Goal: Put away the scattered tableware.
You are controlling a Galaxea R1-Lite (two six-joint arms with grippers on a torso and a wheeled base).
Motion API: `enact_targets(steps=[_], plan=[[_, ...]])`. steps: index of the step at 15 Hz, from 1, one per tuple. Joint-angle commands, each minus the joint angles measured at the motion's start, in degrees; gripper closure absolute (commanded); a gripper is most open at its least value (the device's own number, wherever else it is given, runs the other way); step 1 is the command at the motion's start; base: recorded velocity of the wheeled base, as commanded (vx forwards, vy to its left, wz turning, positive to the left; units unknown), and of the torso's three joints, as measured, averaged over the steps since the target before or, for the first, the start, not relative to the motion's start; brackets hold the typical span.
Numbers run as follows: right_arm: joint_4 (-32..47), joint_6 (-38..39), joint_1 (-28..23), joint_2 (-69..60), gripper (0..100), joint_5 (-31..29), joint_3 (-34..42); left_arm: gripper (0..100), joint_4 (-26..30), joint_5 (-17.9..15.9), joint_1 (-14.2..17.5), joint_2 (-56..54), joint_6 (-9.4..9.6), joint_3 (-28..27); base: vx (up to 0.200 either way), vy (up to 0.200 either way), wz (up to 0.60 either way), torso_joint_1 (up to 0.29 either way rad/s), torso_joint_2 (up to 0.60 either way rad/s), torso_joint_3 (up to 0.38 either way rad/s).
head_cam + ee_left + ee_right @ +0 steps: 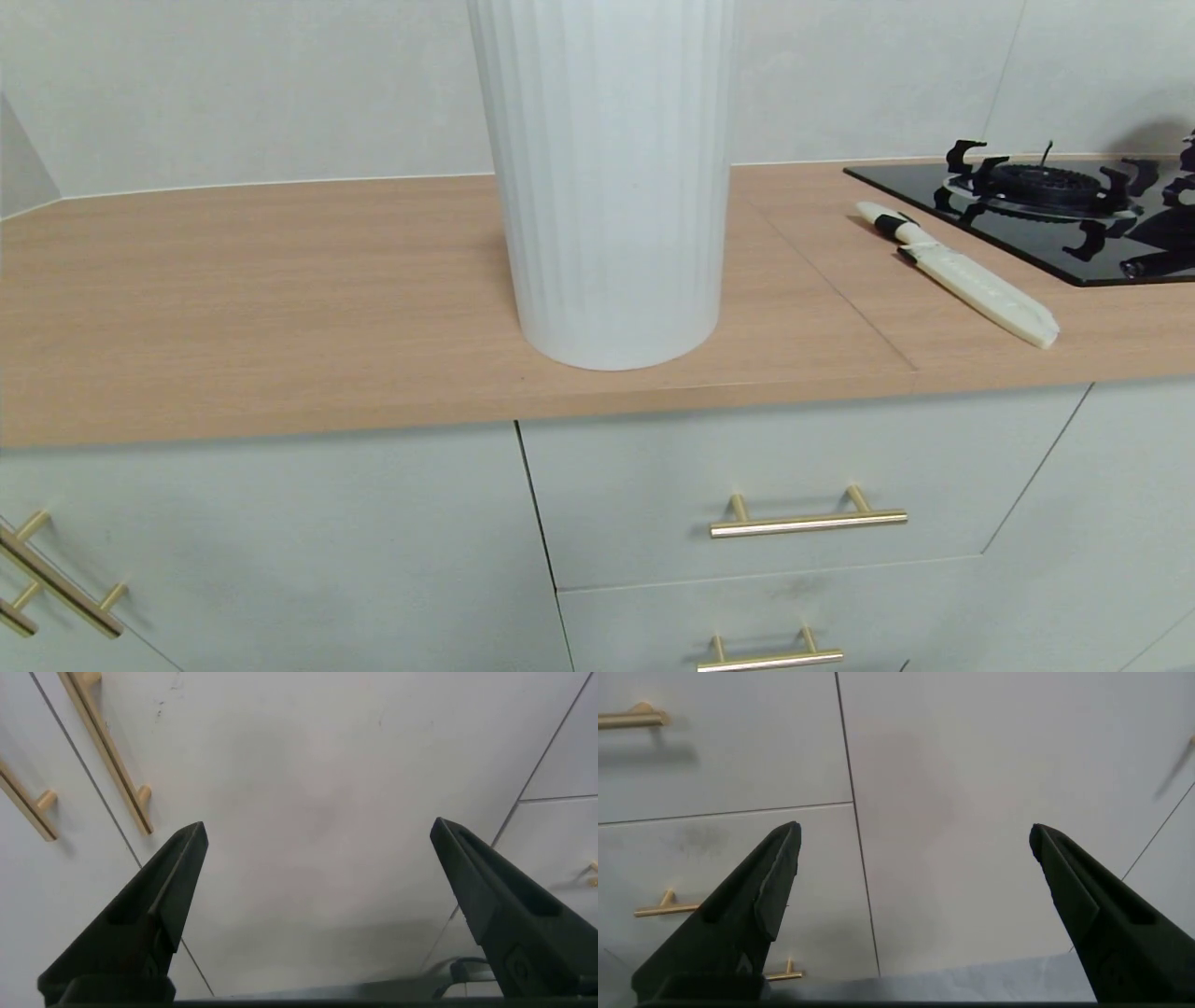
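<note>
Our left gripper and right gripper both gape wide, gripping nothing, facing the grey cabinet fronts below the tall white ribbed container. We see that container upright near the front edge of the wooden countertop. Right of it lies a cream knife, perhaps sheathed, just beside the black gas hob.

The canister is ribbed white, the knife cream.

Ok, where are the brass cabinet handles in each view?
Head: brass handles on the drawer fronts under the counter.
Left wrist: two slanted handles on a cabinet door.
Right wrist: handles on stacked drawer fronts.
Shared landmark: the dark seams between pale cabinet fronts.
</note>
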Motion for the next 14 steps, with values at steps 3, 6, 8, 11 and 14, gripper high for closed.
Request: enact_targets(steps=[3, 6, 8, 11, 14], plan=[[0.0, 0.01, -0.01, 0.07, 0, 0.01, 0.0, 0, 0.02, 0.01, -0.02, 0.0, 0.03, 0.0, 0.0, 0.0, 0.0, 0.106, -0.24, -0.219], [0.0, -0.16, -0.01, 0.07, 0, 0.09, 0.0, 0, 0.02, 0.01, -0.02, 0.0, 0.03, 0.0, 0.0, 0.0, 0.0, 0.115, -0.48, -0.271], [0.0, -0.16, -0.01, 0.07, 0, 0.09, 0.0, 0, 0.02, 0.01, -0.02, 0.0, 0.03, 0.0, 0.0, 0.0, 0.0, 0.112, -0.51, -0.271], [0.0, -0.16, -0.01, 0.07, 0, 0.09, 0.0, 0, 0.02, 0.01, -0.02, 0.0, 0.03, 0.0, 0.0, 0.0, 0.0, 0.272, -0.48, -0.268], [0.0, -0.16, -0.01, 0.07, 0, 0.09, 0.0, 0, 0.02, 0.01, -0.02, 0.0, 0.03, 0.0, 0.0, 0.0, 0.0, 0.22, -0.48, -0.264]])
